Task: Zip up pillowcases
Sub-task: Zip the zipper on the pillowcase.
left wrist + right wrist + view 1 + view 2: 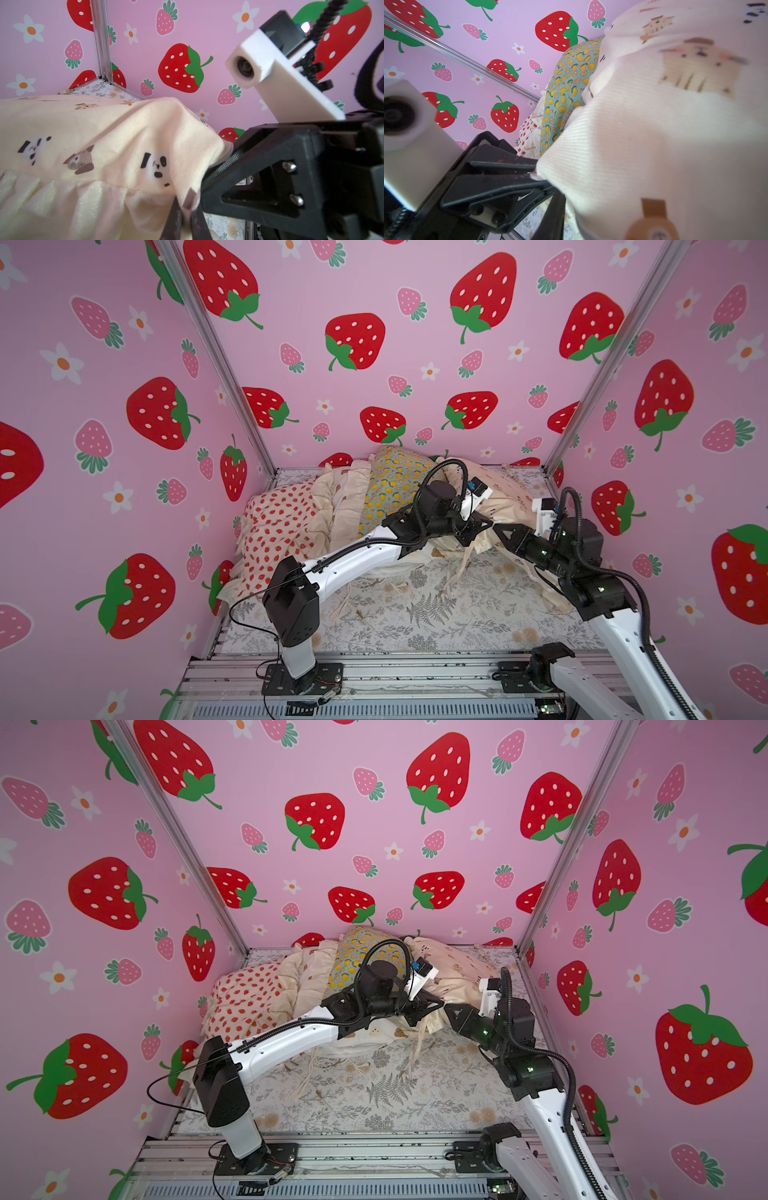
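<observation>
The left gripper (487, 526) has its jaws closed flat on a fold of the tiny-bear pillowcase (509, 499). In the left wrist view you see its two dark fingers (172, 221) side by side with the cream cloth drawn down between them, just past the seam where the ruffle (62, 203) begins.

The right gripper (500, 533) sits tip to tip with the left one, at the same near corner of the case. Its jaws stand narrow, and its ribbed pad (220, 167) lies against the corner of the cloth. You cannot tell whether they pinch it, because the cloth covers the tips in the right wrist view.

The case is plump and lies at the back right of the fern-print sheet (432, 610), with its near corner between the two grippers. To its left you find the lemon pillowcase (390, 489) propped against the back wall, then cream ruffles, then the strawberry pillowcase (278, 526) by the left wall. A bear-face pillowcase (385, 1032) shows under the left forearm.

In both top views the arms reach in from the near rail (374, 672). Strawberry-print walls (374, 344) close three sides.
</observation>
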{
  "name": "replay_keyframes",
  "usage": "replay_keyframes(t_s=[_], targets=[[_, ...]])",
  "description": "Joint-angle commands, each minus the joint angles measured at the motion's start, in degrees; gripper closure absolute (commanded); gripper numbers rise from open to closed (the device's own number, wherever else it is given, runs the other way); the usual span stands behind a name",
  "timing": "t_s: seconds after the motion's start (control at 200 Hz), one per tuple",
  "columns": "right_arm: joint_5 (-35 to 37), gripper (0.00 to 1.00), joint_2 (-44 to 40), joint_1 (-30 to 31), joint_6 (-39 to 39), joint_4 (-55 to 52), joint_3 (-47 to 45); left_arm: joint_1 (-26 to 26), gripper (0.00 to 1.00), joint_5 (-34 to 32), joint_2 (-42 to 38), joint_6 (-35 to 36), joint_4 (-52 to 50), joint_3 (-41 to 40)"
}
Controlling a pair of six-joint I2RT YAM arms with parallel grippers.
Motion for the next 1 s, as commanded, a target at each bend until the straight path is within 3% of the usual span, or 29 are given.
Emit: replay_keyframes(t_s=[0.0,0.635,0.996], targets=[[0.9,0.81,-0.7,-0.2,-0.4,1.1,1.7,-0.6,1.00,0.8,-2.5,0.9,0.3,1.0],[1.8,1.00,1.0,-0.2,-3.8,-8.2,4.5,-0.6,1.00,-0.8,-3.2,1.4,0.8,0.3],[7.2,1.00,2.9,-0.2,-5.7,-22.5,10.4,-0.4,1.00,-2.2,-4.9,0.2,2.9,-1.5]])
